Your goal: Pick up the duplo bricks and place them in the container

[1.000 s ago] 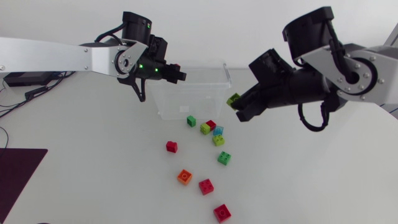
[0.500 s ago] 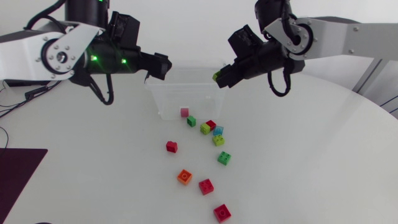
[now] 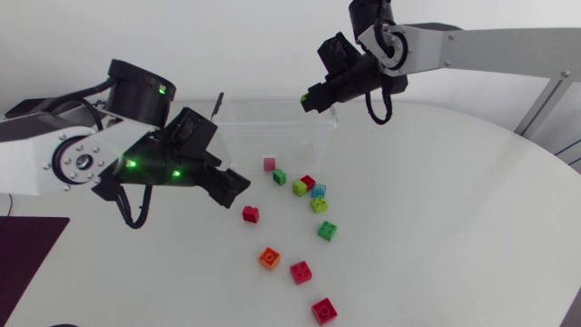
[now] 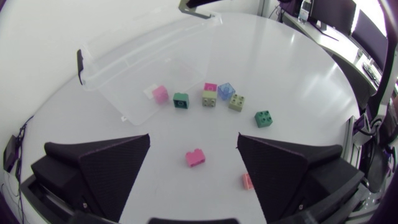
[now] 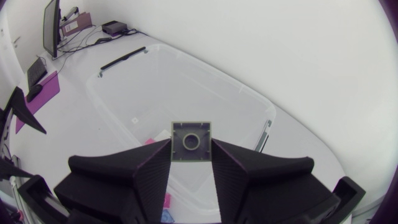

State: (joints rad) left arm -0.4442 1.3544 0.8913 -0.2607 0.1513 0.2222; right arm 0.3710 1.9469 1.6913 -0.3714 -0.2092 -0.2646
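— Hanging high over the far right corner of the clear container point(image 3: 263, 127): right arm point(image 3: 490, 41), stretched long from the right edge, wrist bent downward.

— Right jaws?

— Clenched on a yellow-green brick point(image 5: 190, 140) from two sides, its hollow underside facing the wrist camera, container floor showing beyond it.

— And the left arm point(image 3: 77, 163)?

— Entering low from the left, angled down toward the worktop point(image 3: 436, 227). Left jaws spread wide, grasping nothing.

— Nearest brick there?

— Red brick point(image 4: 195, 157), flat on the worktop just ahead of the left jaws, centred on the gap, touching neither side. Pink brick point(image 4: 160, 94) inside the container, by the wall facing the cluster of bricks point(image 3: 300, 188) just outside.
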